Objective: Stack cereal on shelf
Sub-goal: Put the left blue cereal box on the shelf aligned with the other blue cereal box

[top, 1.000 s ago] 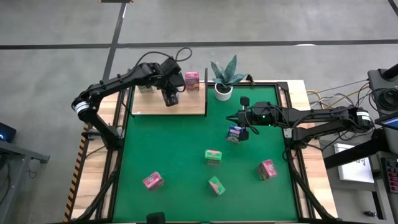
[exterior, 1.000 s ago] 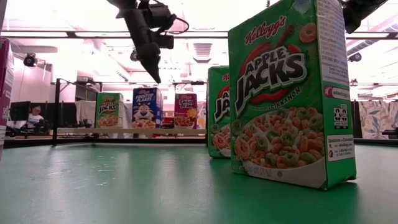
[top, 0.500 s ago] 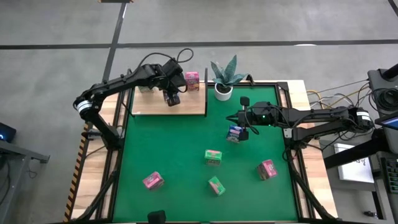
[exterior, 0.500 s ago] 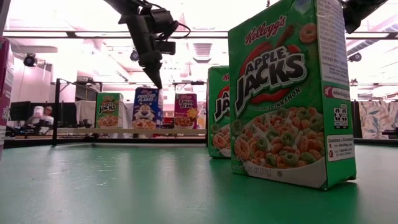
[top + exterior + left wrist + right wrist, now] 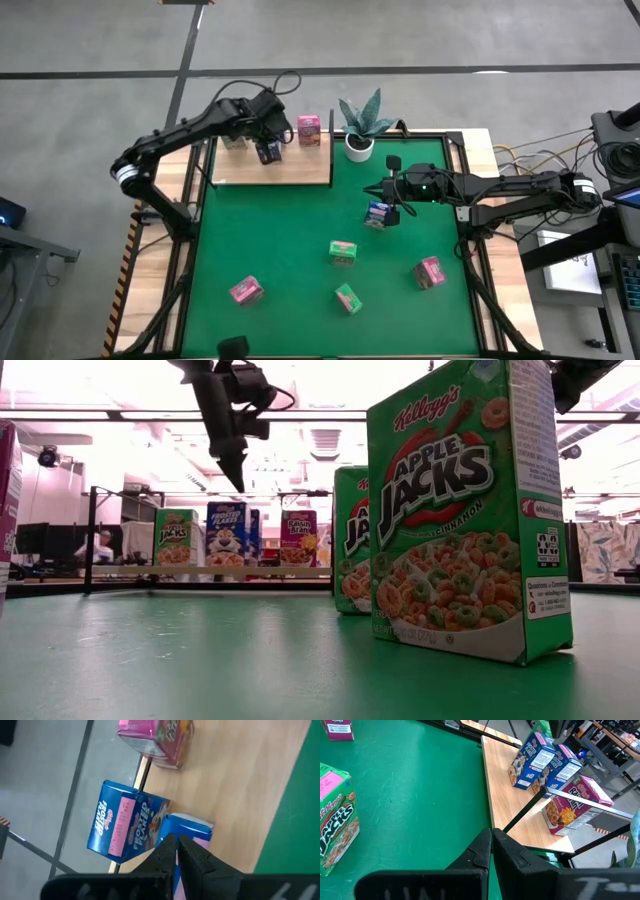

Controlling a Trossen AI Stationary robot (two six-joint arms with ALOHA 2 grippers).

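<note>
The left gripper (image 5: 268, 150), fingers pressed together and empty, hangs over the shelf (image 5: 300, 168) at the tabletop's far left, above two blue cereal boxes (image 5: 131, 825) with a pink box (image 5: 309, 129) just right. Mid-tabletop, the right gripper (image 5: 383, 203), also closed, hovers by a blue box (image 5: 377, 215); green and pink boxes lie nearer.

Green bench (image 5: 290, 250): five cereal boxes (image 5: 343, 253) loose, plus plant pot (image 5: 359, 146). Wood shelf (image 5: 300, 165) beneath left hand (image 5: 268, 152): two blue boxes (image 5: 127, 825), pink box (image 5: 308, 129) beside.
</note>
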